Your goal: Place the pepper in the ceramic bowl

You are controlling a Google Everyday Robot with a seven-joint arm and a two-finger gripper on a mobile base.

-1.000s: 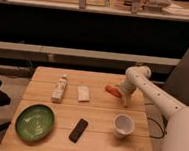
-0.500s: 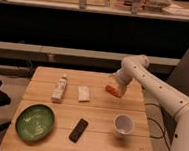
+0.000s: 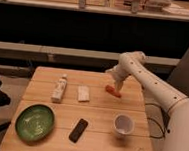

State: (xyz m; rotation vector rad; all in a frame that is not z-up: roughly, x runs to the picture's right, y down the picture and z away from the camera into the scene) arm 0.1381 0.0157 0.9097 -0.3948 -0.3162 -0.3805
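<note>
The pepper [image 3: 113, 90] is small, orange-red and tapered. It lies on the wooden table [image 3: 99, 110] at the right of the far half. My gripper [image 3: 118, 85] points down right at the pepper's right end, at the tip of the white arm [image 3: 152, 84] that reaches in from the right. The green ceramic bowl [image 3: 34, 122] sits at the near left corner of the table, far from the gripper, with nothing in it.
A white cup [image 3: 123, 125] stands near the front right. A black phone [image 3: 78, 130] lies at the front middle. A white bottle [image 3: 60, 88] and a white packet [image 3: 83, 93] lie at the far left-middle. Shelving runs behind the table.
The arm's elbow has risen and swung a little to the left over the pepper. The pepper has stayed in the same spot on the table.
</note>
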